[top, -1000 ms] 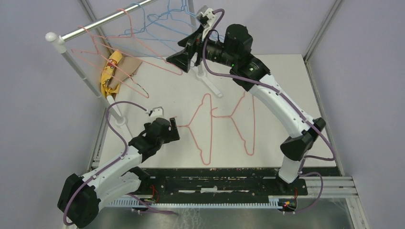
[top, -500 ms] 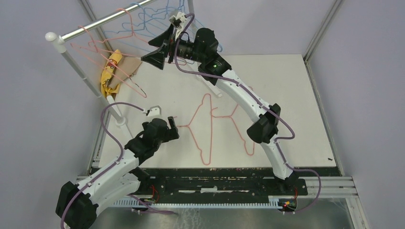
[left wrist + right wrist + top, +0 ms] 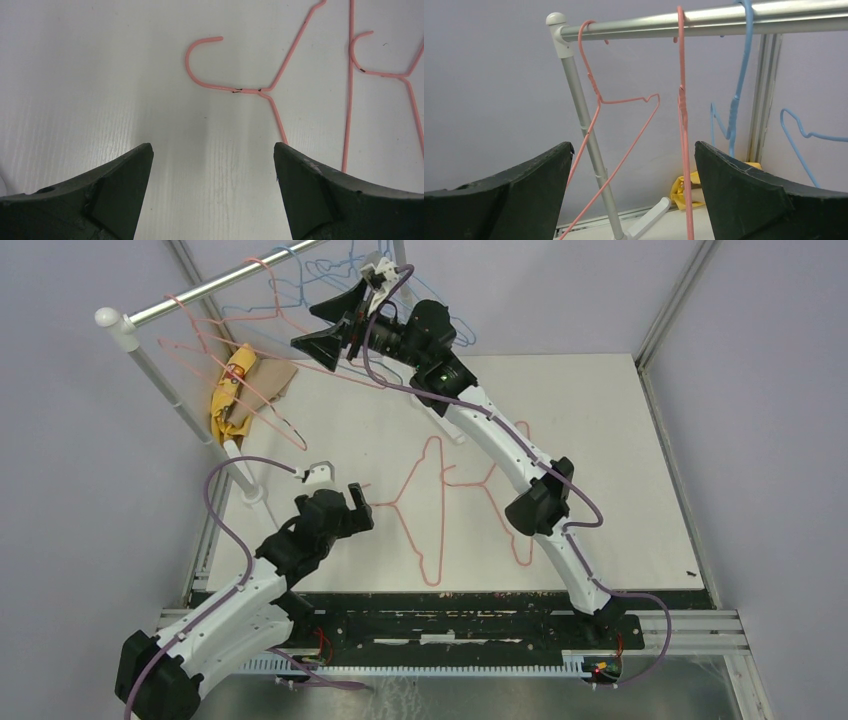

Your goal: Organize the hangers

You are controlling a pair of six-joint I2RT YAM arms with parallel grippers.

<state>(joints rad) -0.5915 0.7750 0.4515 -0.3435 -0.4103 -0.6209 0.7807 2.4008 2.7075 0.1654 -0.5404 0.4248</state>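
Two pink hangers lie flat on the white table: the left one with its hook toward my left gripper, and the right one beside it. My left gripper is open and empty, low over the table just short of that hook. More pink hangers and blue hangers hang on the silver rail. My right gripper is open and raised at the rail. A hanging pink hanger runs between its jaws, untouched.
The rail stands on white poles with a foot on the table. A yellow object and brown cardboard lie at the back left. Blue hangers hang right of the pink ones.
My right arm has swung left along the rail, from the blue hangers to the pink ones, still open. My left gripper has barely shifted. The table hangers have not moved.
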